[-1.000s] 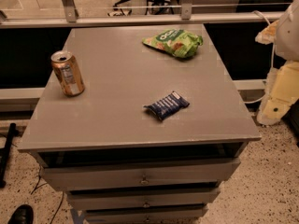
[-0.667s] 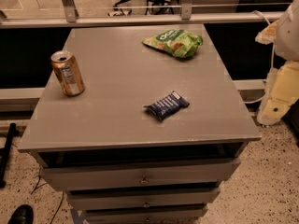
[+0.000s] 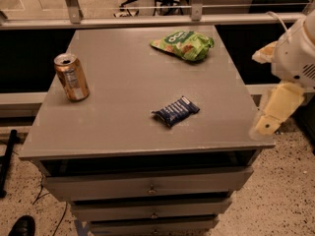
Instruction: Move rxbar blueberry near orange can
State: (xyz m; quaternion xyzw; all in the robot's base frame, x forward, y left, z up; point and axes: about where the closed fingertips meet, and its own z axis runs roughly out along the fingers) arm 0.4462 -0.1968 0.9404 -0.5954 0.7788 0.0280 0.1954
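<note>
The rxbar blueberry (image 3: 175, 111), a small dark-blue wrapper with white lettering, lies flat near the middle of the grey table top (image 3: 123, 87), slightly right of centre. The orange can (image 3: 72, 76) stands upright near the table's left edge, well apart from the bar. My gripper (image 3: 262, 93) hangs off the table's right edge, level with its middle. It is open and empty, with pale yellow fingers (image 3: 277, 111) spread apart, to the right of the bar.
A green chip bag (image 3: 183, 44) lies at the back right of the table. Drawers (image 3: 147, 186) sit below the table top. A metal rail (image 3: 147, 19) runs behind the table. A dark shoe (image 3: 20, 226) shows on the speckled floor at lower left.
My gripper has shifted slightly left, closer to the table's right edge. The bar, can and bag have not moved.
</note>
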